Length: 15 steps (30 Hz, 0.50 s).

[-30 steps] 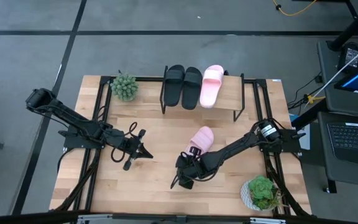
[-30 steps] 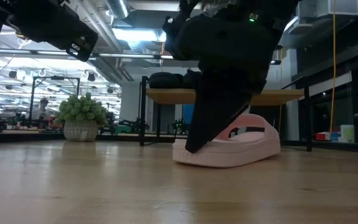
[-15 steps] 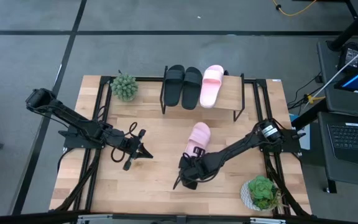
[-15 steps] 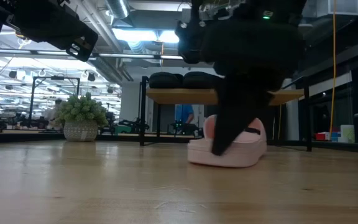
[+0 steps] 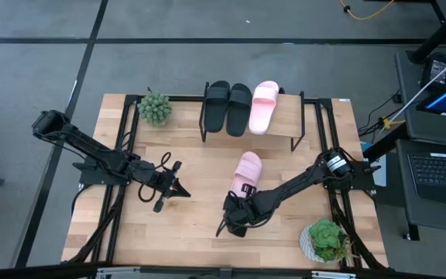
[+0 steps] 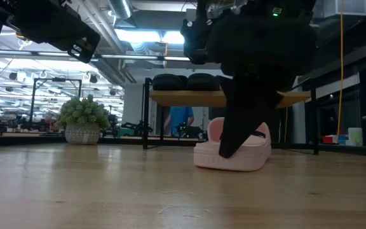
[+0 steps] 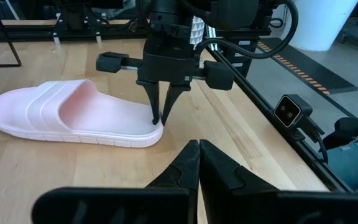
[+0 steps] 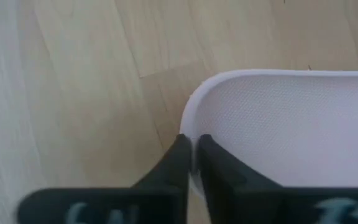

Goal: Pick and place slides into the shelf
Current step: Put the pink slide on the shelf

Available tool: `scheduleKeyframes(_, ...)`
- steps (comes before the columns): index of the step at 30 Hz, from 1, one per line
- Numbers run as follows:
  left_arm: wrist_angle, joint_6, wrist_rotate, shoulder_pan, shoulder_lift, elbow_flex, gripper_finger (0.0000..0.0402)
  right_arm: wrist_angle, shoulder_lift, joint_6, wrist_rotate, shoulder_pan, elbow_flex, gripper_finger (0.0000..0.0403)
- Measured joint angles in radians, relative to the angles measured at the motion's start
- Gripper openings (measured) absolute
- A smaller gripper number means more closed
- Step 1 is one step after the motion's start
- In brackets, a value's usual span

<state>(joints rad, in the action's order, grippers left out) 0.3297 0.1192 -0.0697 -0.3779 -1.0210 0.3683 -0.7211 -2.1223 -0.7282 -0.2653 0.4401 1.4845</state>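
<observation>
1. Right now the right tool [image 7: 161,118] has its fingers pinched nearly together on the heel rim of the last pink slide [image 5: 246,173], which lies flat on the desk [image 5: 200,232], mid-desk, in front of the shelf [image 5: 283,118].
2. I judge this the pick step: the grip looks set, the lift has not begun.
3. Next it needs a straight lift, then a carry toward the shelf, toe leading.
4. Already on the shelf are two black slides [image 5: 228,107] and one pink slide [image 5: 263,106]; bare plank shows only to the right of that one, near the black frame post, so the margin there is tight.
5. Off to the left, the left tool [image 5: 170,188] hangs with fingers closed on nothing, well apart from the carry path.
</observation>
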Motion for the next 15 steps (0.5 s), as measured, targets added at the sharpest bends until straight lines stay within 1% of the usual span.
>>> scheduleKeyframes(2,0.000,0.000,0.000,0.000,0.000,0.000,0.0004,0.004,0.000,0.017,0.000,0.004,0.000,0.0013)
scheduleKeyframes(6,0.000,0.000,0.000,0.000,0.000,0.000,0.0004,0.012,0.000,0.028,-0.006,0.011,-0.002,0.0007)
scheduleKeyframes(9,0.000,0.000,0.000,0.000,0.000,0.000,0.0004,0.001,-0.004,0.054,-0.042,0.027,0.015,0.0006)
scheduleKeyframes(12,0.000,0.000,0.000,0.000,0.000,0.000,0.0004,-0.032,-0.011,0.080,-0.068,0.040,0.060,0.0004)
scheduleKeyframes(15,0.002,-0.006,0.000,0.000,0.000,0.000,0.0004,-0.101,-0.013,0.083,-0.105,0.057,0.129,0.0002)
